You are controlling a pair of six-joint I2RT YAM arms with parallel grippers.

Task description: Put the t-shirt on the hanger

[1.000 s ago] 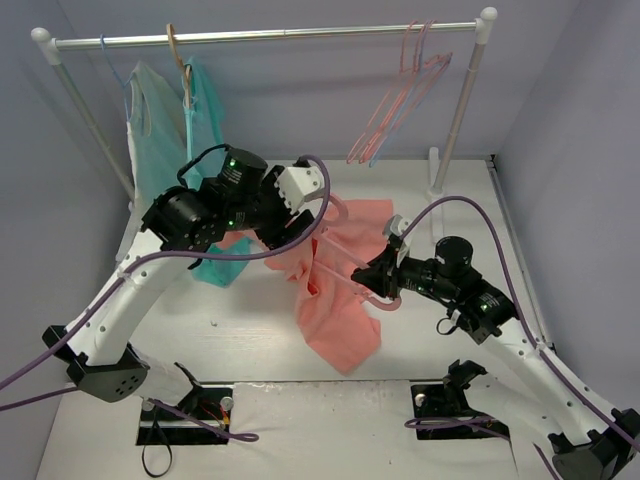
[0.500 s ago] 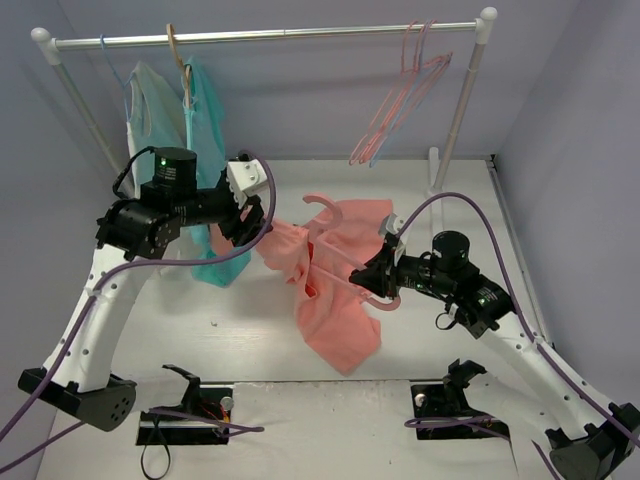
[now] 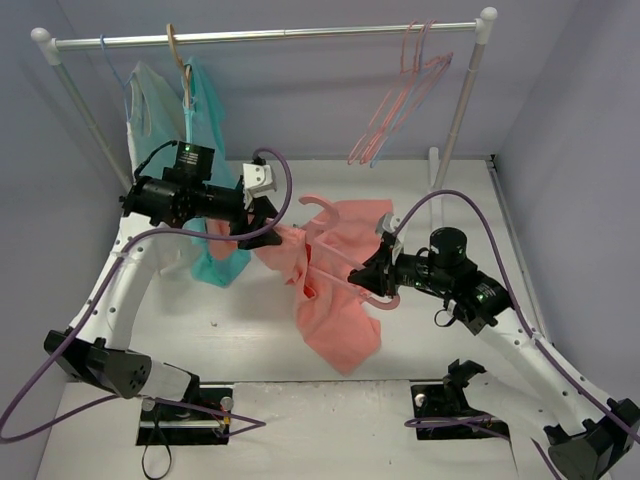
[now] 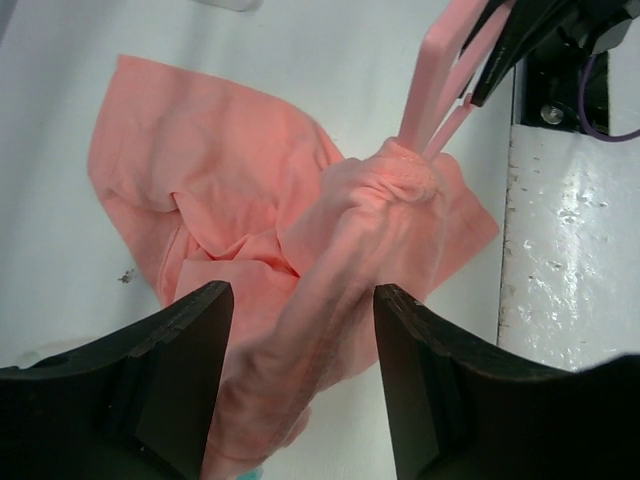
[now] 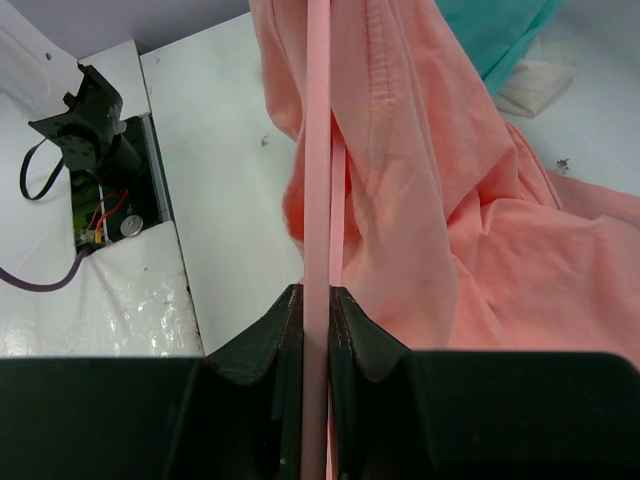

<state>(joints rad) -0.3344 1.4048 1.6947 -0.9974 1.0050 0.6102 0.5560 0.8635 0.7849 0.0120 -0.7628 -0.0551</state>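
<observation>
Over mid-bench [image 3: 250, 340], right jaws clamp the hanger [image 5: 318, 150] steady so left jaws, apart around t-shirt [image 3: 340, 320] fabric, can draw it on.

Hanger [image 3: 318, 206] partly inside t-shirt [image 3: 340, 315]

Top view: the left arm has turned its wrist at the left edge of the t-shirt [image 3: 340, 300]. Its forearm now lies level beside the hanging teal garment [image 3: 205, 110]. The left gripper [image 3: 265, 212], fingers spread, is around a fold of the shirt. The hook of the hanger [image 3: 325, 203], partly covered a second ago, now shows whole.
</observation>
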